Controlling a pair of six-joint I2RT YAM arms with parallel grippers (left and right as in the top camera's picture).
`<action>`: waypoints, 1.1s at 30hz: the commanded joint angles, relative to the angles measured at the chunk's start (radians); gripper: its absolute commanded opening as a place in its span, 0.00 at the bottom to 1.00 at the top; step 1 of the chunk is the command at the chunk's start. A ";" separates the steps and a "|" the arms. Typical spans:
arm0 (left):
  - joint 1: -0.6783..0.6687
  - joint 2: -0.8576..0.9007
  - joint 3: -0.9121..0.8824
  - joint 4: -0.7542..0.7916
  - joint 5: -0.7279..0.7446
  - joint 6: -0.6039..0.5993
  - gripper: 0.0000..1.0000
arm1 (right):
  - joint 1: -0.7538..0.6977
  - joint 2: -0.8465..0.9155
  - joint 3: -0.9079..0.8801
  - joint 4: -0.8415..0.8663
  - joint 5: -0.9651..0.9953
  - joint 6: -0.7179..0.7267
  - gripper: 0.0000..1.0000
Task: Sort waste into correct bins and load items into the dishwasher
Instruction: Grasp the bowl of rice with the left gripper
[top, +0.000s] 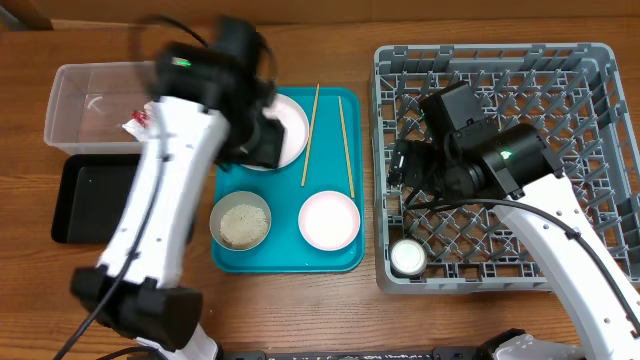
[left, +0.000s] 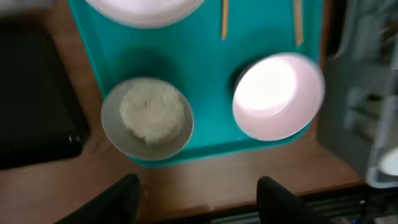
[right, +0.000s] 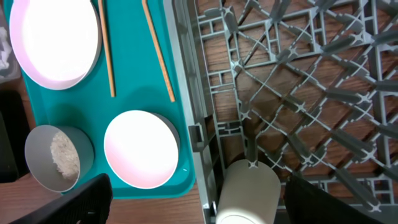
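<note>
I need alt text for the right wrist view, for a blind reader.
A small white cup sits in the grey dish rack. Beside it, a teal tray holds a plate, two chopsticks, a white bowl and a bowl of rice.

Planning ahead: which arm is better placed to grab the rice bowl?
Left, probably: its open jaws hang near the rice bowl, and the clear tub and black tray lie on its side. The right arm is over the rack.

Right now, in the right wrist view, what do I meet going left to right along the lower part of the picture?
grey-green bowl of rice → white bowl → white cup, standing in the grey dish rack
</note>
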 joint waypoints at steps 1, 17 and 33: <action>-0.061 -0.006 -0.227 0.113 -0.104 -0.138 0.58 | -0.004 -0.006 0.017 0.004 0.029 -0.008 0.91; -0.056 -0.003 -0.734 0.652 -0.088 -0.235 0.27 | -0.003 -0.006 0.017 0.000 0.027 -0.026 0.92; -0.036 0.013 -0.519 0.471 0.021 -0.161 0.04 | -0.003 -0.006 0.017 -0.015 0.028 -0.026 0.92</action>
